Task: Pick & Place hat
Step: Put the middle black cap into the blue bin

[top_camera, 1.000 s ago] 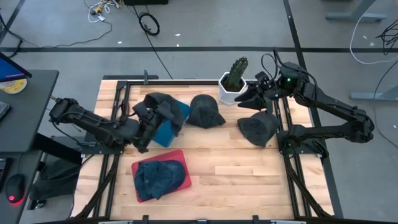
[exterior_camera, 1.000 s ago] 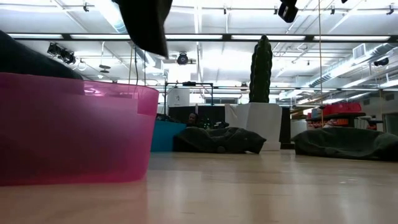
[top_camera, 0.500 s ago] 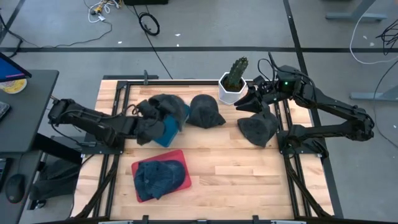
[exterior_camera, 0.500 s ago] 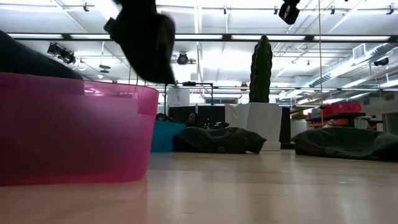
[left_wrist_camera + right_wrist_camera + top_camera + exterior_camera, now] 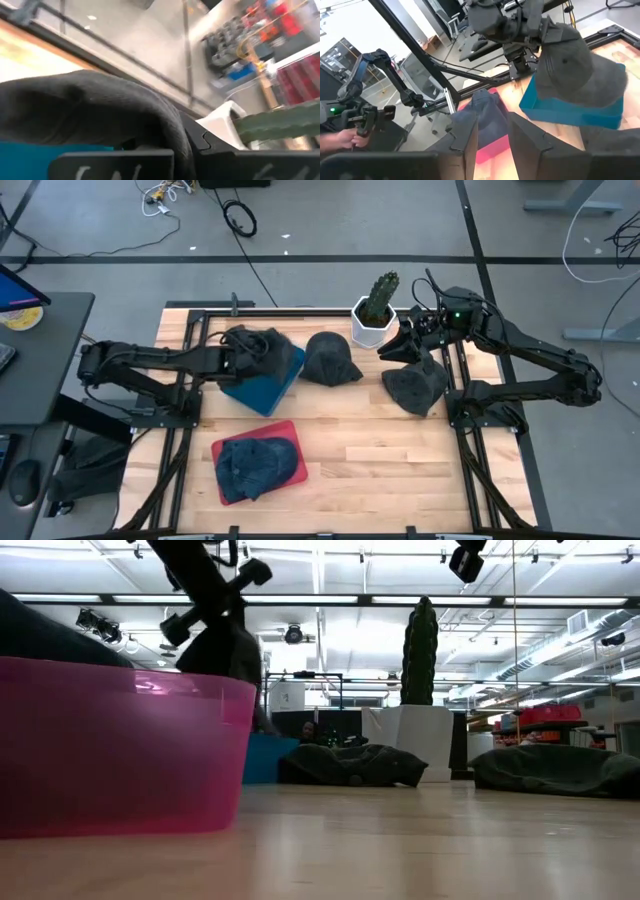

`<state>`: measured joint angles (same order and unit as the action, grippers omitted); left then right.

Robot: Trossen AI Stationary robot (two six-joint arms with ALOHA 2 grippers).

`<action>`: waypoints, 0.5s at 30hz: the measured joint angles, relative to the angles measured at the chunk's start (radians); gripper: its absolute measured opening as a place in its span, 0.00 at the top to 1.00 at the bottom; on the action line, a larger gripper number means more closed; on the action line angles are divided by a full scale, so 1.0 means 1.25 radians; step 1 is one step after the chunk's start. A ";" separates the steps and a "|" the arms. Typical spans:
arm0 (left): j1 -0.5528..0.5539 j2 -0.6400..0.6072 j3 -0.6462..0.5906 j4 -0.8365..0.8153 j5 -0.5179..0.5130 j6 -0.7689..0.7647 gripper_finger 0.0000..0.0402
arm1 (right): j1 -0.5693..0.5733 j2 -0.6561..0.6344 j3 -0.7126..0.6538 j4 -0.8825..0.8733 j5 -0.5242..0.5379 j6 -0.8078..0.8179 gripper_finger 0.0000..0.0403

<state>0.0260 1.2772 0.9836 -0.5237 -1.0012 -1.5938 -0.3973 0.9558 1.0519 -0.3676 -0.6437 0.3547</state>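
Gripping a dark hat (image 5: 262,345), the left gripper (image 5: 243,356) holds it clamped over the blue bin (image 5: 262,383) at ten o'clock on the table.
Right gripper (image 5: 403,340), at two o'clock beside the potted cactus (image 5: 377,307), hovers with fingers (image 5: 465,138) narrowly parted, empty, above another dark hat (image 5: 415,386).

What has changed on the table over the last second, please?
The left gripper, shut on a dark hat, lowered it over the blue tray. The right gripper narrowed its jaws above the right-hand hat. The middle hat, cactus pot and red tray stayed put.
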 joint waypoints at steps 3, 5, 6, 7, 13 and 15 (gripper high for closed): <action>0.000 0.001 0.000 -0.045 0.011 -0.040 0.99 | 0.000 0.000 0.000 0.003 0.000 -0.003 0.73; -0.001 0.005 0.000 -0.081 0.020 -0.058 0.99 | 0.000 0.000 0.000 0.006 0.004 -0.003 0.73; -0.001 0.006 0.000 -0.096 0.029 -0.065 0.99 | 0.000 0.000 0.000 0.006 0.011 -0.003 0.73; 0.000 0.009 -0.003 -0.096 0.037 -0.075 0.99 | 0.000 0.000 0.000 0.006 0.021 0.001 0.73; 0.004 0.041 -0.029 -0.082 0.084 -0.124 0.99 | 0.000 0.002 0.000 0.012 0.077 0.006 0.73; 0.007 0.055 -0.034 -0.076 0.084 -0.143 0.99 | 0.000 0.001 0.000 0.019 0.087 0.010 0.73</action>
<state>0.0342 1.3454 0.9405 -0.6183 -0.8960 -1.7731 -0.3977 0.9573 1.0519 -0.3437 -0.5348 0.3675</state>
